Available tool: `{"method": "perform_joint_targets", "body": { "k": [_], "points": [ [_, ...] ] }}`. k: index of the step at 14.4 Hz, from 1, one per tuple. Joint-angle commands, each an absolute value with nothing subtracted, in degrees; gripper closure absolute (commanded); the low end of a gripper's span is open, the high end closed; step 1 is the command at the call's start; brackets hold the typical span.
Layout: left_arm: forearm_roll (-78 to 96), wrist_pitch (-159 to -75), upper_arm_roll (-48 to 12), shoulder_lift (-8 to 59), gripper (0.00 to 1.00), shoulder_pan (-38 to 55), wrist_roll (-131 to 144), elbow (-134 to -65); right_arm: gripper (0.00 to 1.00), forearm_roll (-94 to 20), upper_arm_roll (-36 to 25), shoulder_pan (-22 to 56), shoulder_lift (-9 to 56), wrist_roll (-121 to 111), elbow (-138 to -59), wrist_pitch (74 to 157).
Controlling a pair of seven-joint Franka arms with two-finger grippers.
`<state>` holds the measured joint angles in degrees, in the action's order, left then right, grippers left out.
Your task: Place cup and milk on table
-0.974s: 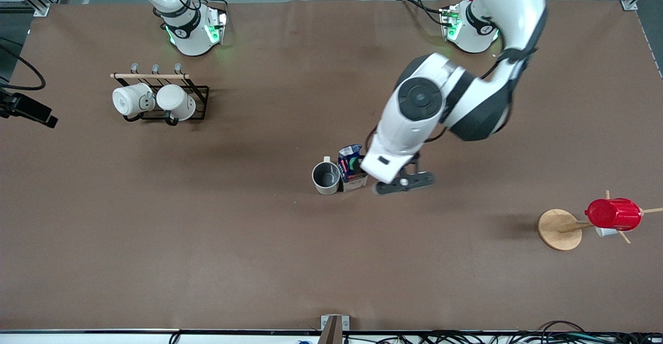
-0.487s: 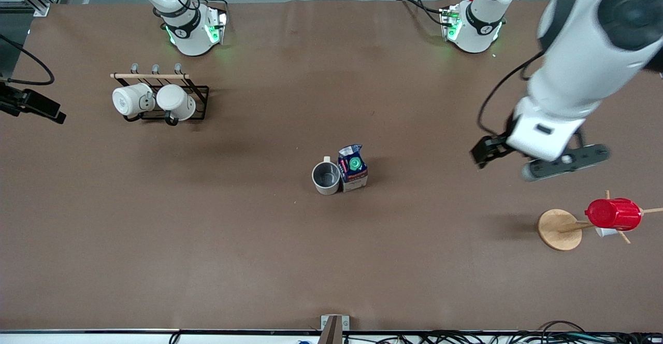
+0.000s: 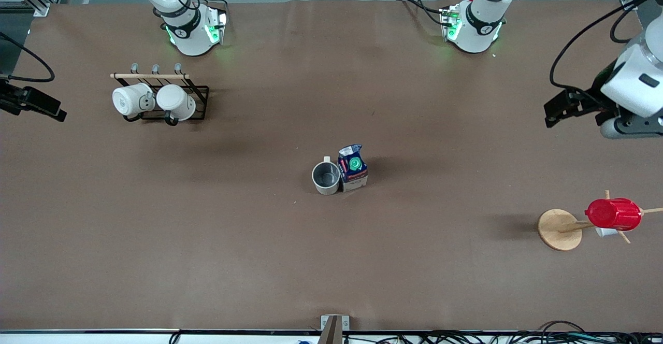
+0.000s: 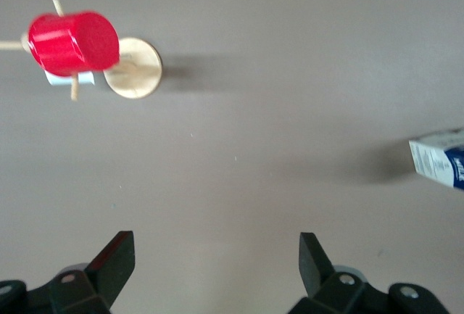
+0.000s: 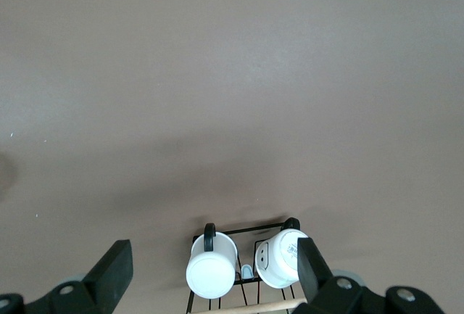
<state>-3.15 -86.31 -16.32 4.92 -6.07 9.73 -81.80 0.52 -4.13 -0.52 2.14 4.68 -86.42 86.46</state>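
The cream-beige cup [image 3: 326,177] stands upright on the brown table [image 3: 248,261] near its middle. The dark-blue milk carton [image 3: 352,168] stands upright right beside it, on the side toward the left arm's end. A corner of the carton shows in the left wrist view [image 4: 438,158]. My left gripper [image 3: 629,124] hangs in the air over the table toward the left arm's end, well away from both. In its wrist view it [image 4: 217,256] is open and empty. My right gripper [image 5: 214,263] is open and empty, high over the mug rack, at the left edge of the front view.
A black wire rack [image 3: 194,92] with two white mugs [image 3: 155,100] stands toward the right arm's end and also shows in the right wrist view [image 5: 243,263]. A red ribbed cup [image 3: 614,213] hangs on a peg stand with a round wooden base [image 3: 557,230], nearer the front camera than my left gripper.
My left gripper has left the milk carton and swung away to the left arm's end of the table. The cup and the carton have stayed where they stand.
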Motion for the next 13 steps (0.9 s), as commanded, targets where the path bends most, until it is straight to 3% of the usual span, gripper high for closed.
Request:
{"method": "perform_joint_targets", "body": {
  "k": [1,4,13],
  "points": [
    [0.3,-88.0,-10.3,-3.3,0.0,-2.4,5.5,-91.6,0.0,-0.8,-4.0,-0.9,0.4,3.8,-88.2,87.0],
    [0.5,-87.7,-8.2,-7.5,0.0,0.2,5.5,-95.0,0.0,-0.8,-4.0,-0.9,0.4,3.8,-88.2,87.0],
    [0.1,-86.7,-7.9,-6.2,0.0,-0.1,5.5,-91.6,0.0,-0.8,-4.0,-0.5,0.8,3.9,-87.0,86.9]
  ]
}}
